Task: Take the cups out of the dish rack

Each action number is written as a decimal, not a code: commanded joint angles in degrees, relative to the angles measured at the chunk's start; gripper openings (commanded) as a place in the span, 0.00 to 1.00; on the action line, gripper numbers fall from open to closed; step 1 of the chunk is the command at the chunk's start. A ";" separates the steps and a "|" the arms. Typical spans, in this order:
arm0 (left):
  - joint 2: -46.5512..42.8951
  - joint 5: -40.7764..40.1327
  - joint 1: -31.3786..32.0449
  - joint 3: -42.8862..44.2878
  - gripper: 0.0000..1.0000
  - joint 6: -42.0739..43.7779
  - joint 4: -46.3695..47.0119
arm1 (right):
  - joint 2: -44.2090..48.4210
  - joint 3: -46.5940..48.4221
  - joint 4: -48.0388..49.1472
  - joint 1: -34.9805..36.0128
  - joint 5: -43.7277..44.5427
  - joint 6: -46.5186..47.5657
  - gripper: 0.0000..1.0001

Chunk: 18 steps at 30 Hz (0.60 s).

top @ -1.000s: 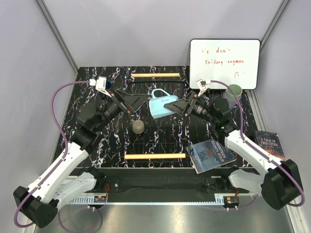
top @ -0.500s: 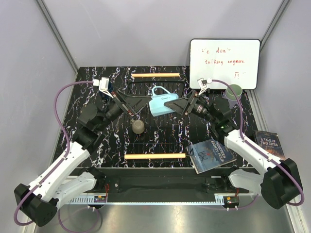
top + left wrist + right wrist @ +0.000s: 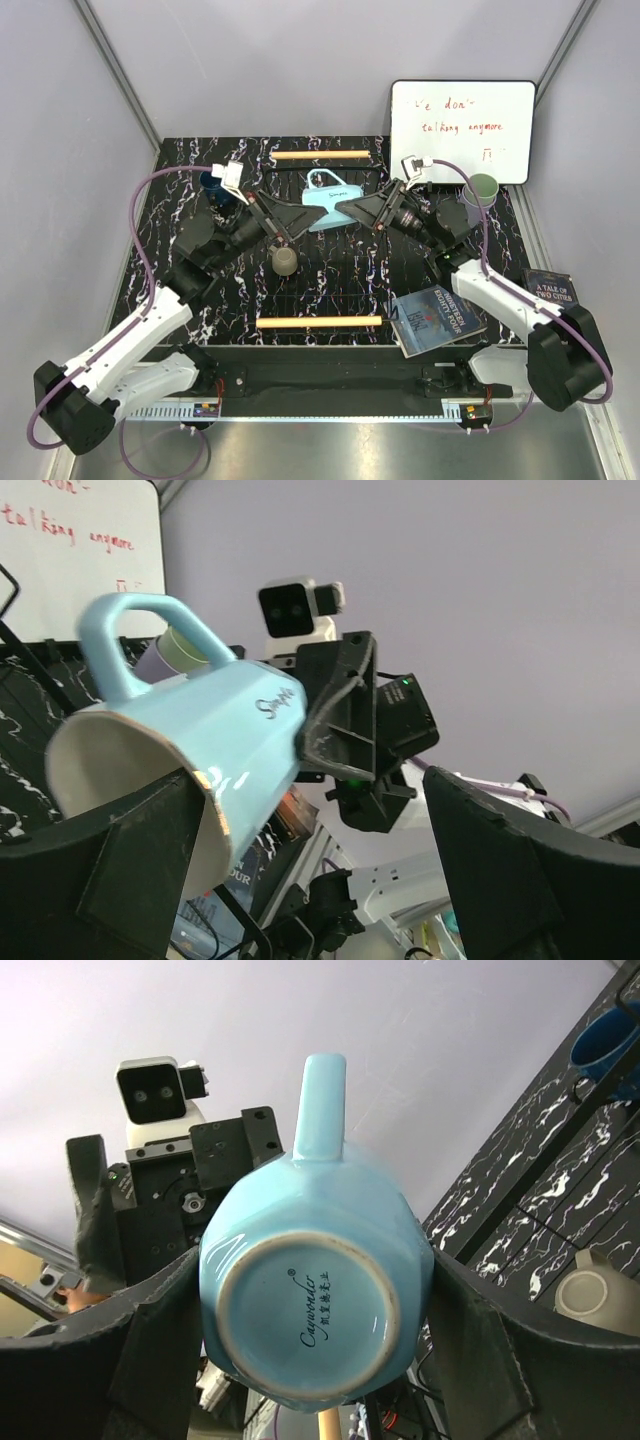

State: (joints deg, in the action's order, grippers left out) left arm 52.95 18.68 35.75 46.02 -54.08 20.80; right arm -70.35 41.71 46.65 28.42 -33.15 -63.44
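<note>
Your right pincer is clamped on the light blue mug and holds it in the air above the far half of the dish rack. The mug lies on its side with the handle up. Its base faces the right wrist and its mouth faces the left pincer, so its long axis runs across the rack from arm to arm. The left jaws gape wide and grip nothing; the rim sits just against one finger. If this is a handover, I judge the left jaws must close across that rim, since the left arm is the nearer to the mouth.
</note>
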 commanded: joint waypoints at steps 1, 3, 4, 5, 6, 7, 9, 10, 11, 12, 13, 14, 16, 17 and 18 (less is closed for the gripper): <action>1.27 1.27 2.91 -0.32 0.91 -0.93 5.65 | -1.80 1.97 12.23 0.14 -1.74 -4.14 0.00; 1.80 1.27 3.89 -0.32 0.81 -0.93 6.71 | -3.65 1.62 14.68 0.31 -2.19 -5.20 0.00; 2.42 1.45 4.67 -0.32 0.75 -0.93 6.97 | -4.09 1.27 15.65 0.40 -2.19 -6.42 0.00; 2.77 1.45 5.12 -0.32 0.65 -1.02 7.15 | -4.53 0.66 17.49 0.40 -2.27 -6.87 0.00; 3.04 1.36 5.47 -0.40 0.60 -1.11 7.67 | -5.15 0.56 18.20 0.40 -2.36 -7.31 0.00; 3.30 1.45 6.00 -0.49 0.55 -1.11 7.77 | -5.41 0.30 18.73 0.49 -2.54 -7.83 0.00; 3.65 1.19 6.26 -0.49 0.43 -1.11 8.12 | -5.50 0.03 19.26 0.49 -2.71 -7.93 0.00; 3.65 1.27 6.26 -0.49 0.37 -1.02 8.12 | -5.33 -0.40 19.18 0.58 -2.63 -7.75 0.00; 3.57 1.01 6.26 -0.49 0.32 -0.85 8.03 | -5.07 -0.58 18.92 0.58 -2.54 -7.66 0.00; 3.57 1.01 6.26 -0.32 0.22 -0.59 7.77 | -4.54 -0.67 18.56 0.58 -2.54 -7.49 0.00; 3.48 1.01 6.26 -0.06 0.17 -0.41 7.51 | -4.19 -0.84 18.21 0.58 -2.62 -6.97 0.00; 3.48 0.75 6.26 0.12 0.11 -0.23 7.24 | -3.84 -1.02 17.25 0.49 -2.71 -6.70 0.00; 3.65 0.57 6.26 0.30 0.00 -0.06 6.80 | -3.31 -1.28 16.89 0.58 -3.06 -6.52 0.00; 3.74 0.22 6.26 0.30 0.00 -0.06 6.71 | -3.13 -1.46 16.72 0.67 -3.15 -6.43 0.00; 3.57 -0.13 6.35 0.39 0.00 0.21 6.28 | -2.87 -1.46 16.45 0.75 -3.24 -6.35 0.00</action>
State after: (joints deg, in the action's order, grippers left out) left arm 56.99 18.72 41.28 44.84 -55.33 24.64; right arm -75.29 40.34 60.99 28.53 -36.23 -74.43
